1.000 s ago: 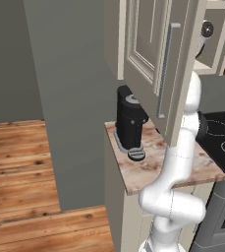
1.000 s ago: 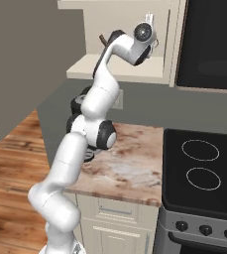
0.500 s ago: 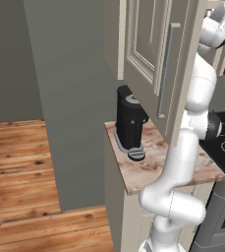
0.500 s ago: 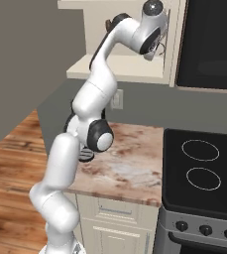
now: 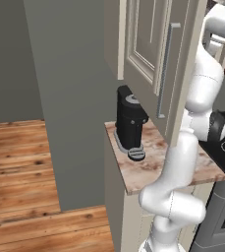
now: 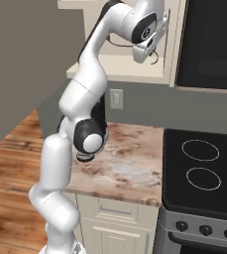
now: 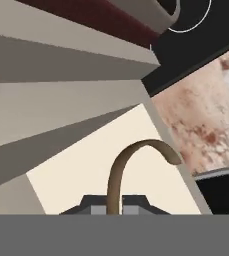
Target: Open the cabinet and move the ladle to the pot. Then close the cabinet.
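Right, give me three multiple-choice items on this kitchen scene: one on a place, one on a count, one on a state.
1. Where does the black coffee machine stand?
A. on a chair
B. on the speckled stone counter
C. in a sink

2. How many white burner rings does the right base view show on the black cooktop?
A. one
B. two
C. four

3. What state is the end effector in?
A. wide open and empty
B. gripping a cup
C. closed on the thin brown curved ladle handle

Answers:
1 B: the machine sits on the counter top below the open cream door.
2 B: two rings lie one behind the other on the cooktop.
3 C: in the hand view the brown handle rises from between the closed fingertips.
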{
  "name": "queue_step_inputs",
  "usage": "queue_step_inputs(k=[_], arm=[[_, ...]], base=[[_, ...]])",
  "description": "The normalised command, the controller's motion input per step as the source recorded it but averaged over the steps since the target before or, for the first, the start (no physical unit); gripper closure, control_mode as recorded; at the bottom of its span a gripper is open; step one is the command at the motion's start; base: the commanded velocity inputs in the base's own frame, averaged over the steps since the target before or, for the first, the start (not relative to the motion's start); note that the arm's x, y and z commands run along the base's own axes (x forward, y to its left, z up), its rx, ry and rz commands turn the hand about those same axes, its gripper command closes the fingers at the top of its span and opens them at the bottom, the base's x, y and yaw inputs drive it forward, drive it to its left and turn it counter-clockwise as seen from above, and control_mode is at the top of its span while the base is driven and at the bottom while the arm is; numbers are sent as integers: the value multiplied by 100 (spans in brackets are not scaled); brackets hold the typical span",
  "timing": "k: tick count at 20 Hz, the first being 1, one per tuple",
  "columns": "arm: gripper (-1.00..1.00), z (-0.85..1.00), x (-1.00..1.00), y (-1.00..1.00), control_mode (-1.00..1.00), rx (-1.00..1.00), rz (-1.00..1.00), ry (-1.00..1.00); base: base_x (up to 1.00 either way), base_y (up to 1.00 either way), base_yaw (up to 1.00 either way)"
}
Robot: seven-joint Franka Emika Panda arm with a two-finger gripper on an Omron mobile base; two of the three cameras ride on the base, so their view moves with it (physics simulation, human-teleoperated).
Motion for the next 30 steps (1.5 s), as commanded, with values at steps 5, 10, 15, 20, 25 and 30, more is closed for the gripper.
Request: queue_step_inputs(k=[5,10,15,20,25,30], arm=[[100,-77,-100,-13,-100,7,0,2],[100,-100,-100,-17,-100,0,0,-16],[100,-100,-100,-3,-100,-9,0,-30],[100,-100,-100,29,-100,-26,0,-33],[100,-82,-72,-19,-100,-24,0,-22],[100,0,-4,-61,-100,0,0,-1]], base=[[0,0,0],[0,0,0],[0,0,0],[0,0,0],[0,0,0],[0,0,0]])
